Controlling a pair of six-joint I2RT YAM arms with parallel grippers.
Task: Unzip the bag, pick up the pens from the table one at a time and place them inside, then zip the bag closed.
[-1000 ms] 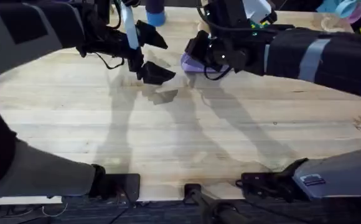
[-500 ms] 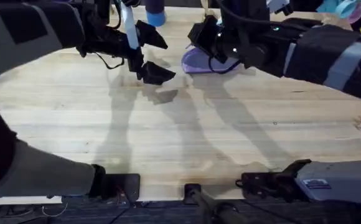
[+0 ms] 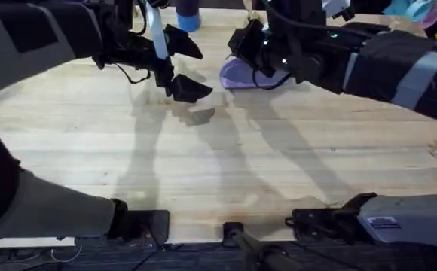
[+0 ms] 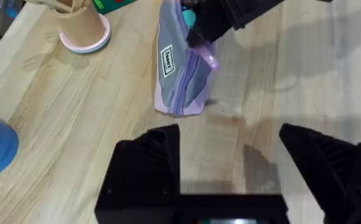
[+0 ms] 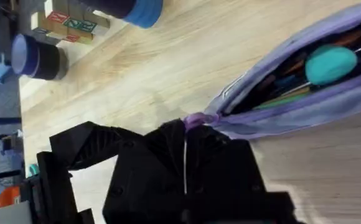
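Note:
The lavender bag [image 3: 239, 74] lies at the far middle of the table [image 3: 218, 165]. Its zipper is open along the part seen in the right wrist view, where the bag [image 5: 292, 118] holds slim pens [image 5: 285, 98] and a teal rounded piece [image 5: 330, 62]. My right gripper [image 3: 246, 47] is at the bag's end, shut on the purple zipper pull [image 5: 194, 120]. My left gripper [image 3: 185, 66] hovers open to the left of the bag, holding nothing. In the left wrist view the bag [image 4: 182, 78] lies beyond my left gripper's [image 4: 230, 158] spread fingers.
A blue cup [image 3: 188, 16] stands at the far edge behind the left gripper. A tan cup on a pink base [image 4: 84, 28] and a green box [image 4: 115, 5] sit beside the bag. Wooden blocks [image 5: 65, 22] and a dark cylinder [image 5: 37, 56] lie farther off.
One second ago the right gripper sat lower over the bag; it has shifted back and to the right, uncovering more of the bag. The left arm has held still.

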